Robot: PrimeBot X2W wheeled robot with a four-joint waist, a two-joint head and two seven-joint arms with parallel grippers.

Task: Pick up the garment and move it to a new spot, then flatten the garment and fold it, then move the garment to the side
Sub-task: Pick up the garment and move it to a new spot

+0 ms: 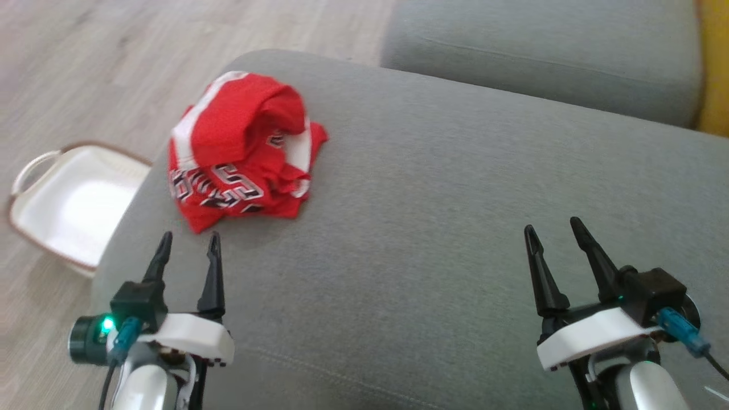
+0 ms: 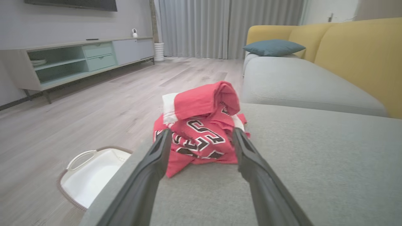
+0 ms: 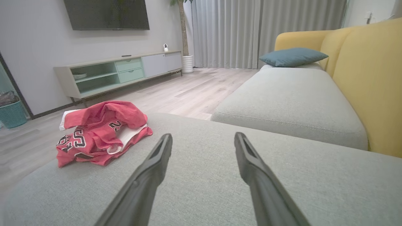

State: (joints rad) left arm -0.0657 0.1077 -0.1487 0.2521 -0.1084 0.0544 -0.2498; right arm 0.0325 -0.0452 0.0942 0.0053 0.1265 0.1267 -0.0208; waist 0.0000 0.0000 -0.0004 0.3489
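The garment (image 1: 242, 151) is a red jersey with white trim and black-and-white lettering, lying crumpled in a heap near the far left edge of the grey sofa cushion (image 1: 433, 228). My left gripper (image 1: 189, 241) hovers open just short of the heap's near corner, nothing between its fingers; through its own camera the garment (image 2: 201, 125) sits straight ahead past the fingertips. My right gripper (image 1: 553, 227) is open over bare cushion at the lower right, far from the garment (image 3: 100, 133), which lies off to its left.
A white basket (image 1: 74, 205) with a handle stands on the wooden floor just left of the cushion's edge. A second grey cushion (image 1: 541, 51) lies beyond, with a yellow backrest (image 3: 370, 81) and a blue pillow (image 3: 292, 56). A TV cabinet (image 3: 119, 72) lines the far wall.
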